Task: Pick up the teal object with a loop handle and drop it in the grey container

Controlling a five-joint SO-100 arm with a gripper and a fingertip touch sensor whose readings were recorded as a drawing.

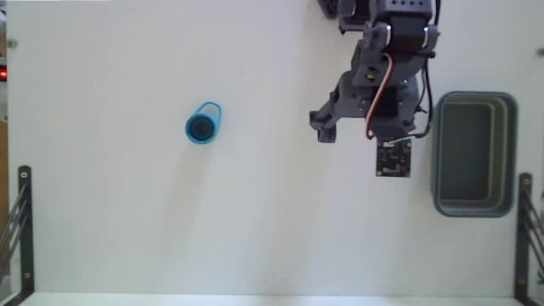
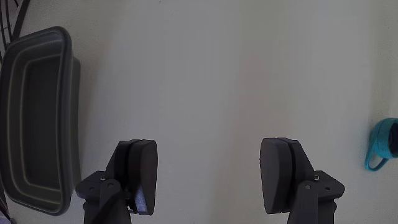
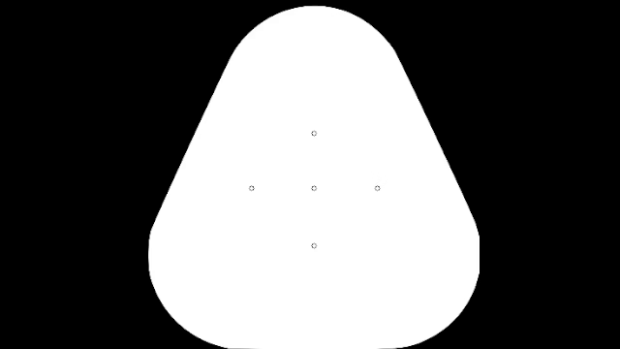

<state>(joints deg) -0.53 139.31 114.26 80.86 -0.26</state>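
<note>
Teal, small and round like a cup, the object with a dark hollow centre and thin loop handle (image 1: 204, 125) lies alone on the white table (image 1: 127, 229), left of centre in the fixed view and cut off at the right edge of the wrist view (image 2: 382, 144). Nearest the wrist camera, the dark two-finger gripper (image 2: 208, 171) is spread wide with nothing between its fingers. Beyond it, at the left of that view, sits the rectangular blue-grey plastic bin with rounded corners (image 2: 69, 87); the fixed view shows it at the right (image 1: 438, 153), well apart from the teal object.

A bright teal object with a loop handle (image 1: 204, 125), blue-grey container (image 1: 474, 206), white table (image 1: 127, 229), dark grey gripper (image 2: 208, 165).
</note>
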